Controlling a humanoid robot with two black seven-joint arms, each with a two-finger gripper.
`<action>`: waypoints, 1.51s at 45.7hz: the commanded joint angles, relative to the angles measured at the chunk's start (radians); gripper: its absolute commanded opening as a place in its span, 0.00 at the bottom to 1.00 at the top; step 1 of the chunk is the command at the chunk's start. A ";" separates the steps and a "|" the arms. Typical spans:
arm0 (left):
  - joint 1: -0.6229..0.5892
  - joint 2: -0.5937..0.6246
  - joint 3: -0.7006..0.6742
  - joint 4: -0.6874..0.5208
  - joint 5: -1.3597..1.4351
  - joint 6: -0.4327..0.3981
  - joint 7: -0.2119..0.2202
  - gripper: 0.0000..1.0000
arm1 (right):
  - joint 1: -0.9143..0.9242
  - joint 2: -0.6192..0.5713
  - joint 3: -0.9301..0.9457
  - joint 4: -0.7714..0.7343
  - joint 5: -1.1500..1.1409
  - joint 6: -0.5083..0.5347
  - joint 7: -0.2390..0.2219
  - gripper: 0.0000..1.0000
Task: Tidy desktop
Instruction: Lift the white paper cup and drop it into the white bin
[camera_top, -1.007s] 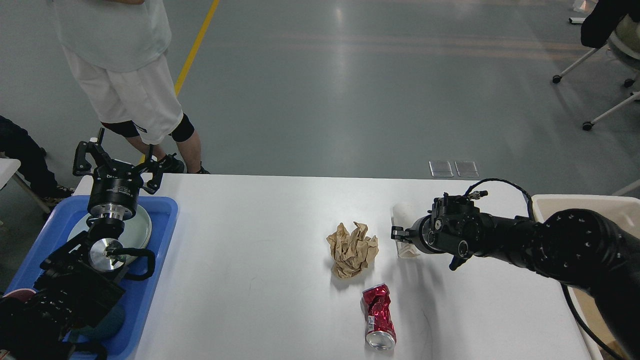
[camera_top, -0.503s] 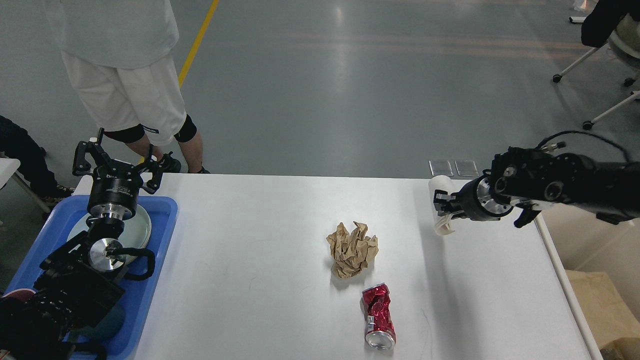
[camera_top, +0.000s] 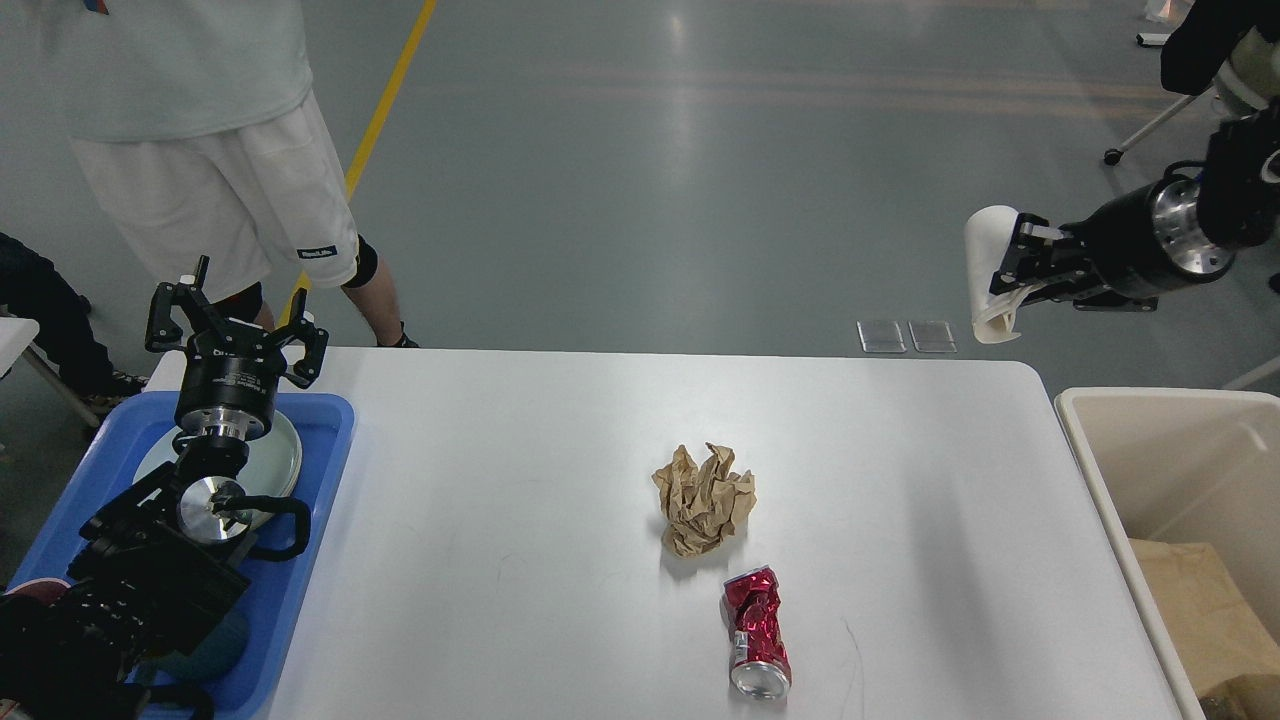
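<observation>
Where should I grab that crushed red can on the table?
Grip the crushed red can across its dented middle, coming straight down from above. It lies on its side on the desktop, long axis running near to far, so set the fingers left and right of it.

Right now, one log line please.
right gripper: shut on white cup, raised | left gripper: open, over tray | desktop: paper wad, crushed can

White desktop, plain and matte. Tan-brown crumpled paper. Shiny red crushed can with a silver end. Bright blue tray, pale greenish plate. Beige bin. White paper cup. Black grippers, left and right. Grey floor, yellow line.
</observation>
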 joint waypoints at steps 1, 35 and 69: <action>0.000 0.000 0.000 0.000 0.000 -0.002 0.000 0.96 | -0.050 -0.013 -0.038 -0.050 -0.001 -0.032 -0.001 0.00; 0.000 0.000 0.000 0.000 0.000 -0.002 0.000 0.96 | -0.900 0.190 -0.016 -0.690 0.002 -0.383 0.000 1.00; 0.000 0.000 0.000 0.001 0.000 -0.002 0.000 0.96 | -0.520 0.136 -0.094 -0.169 -0.014 -0.339 0.000 1.00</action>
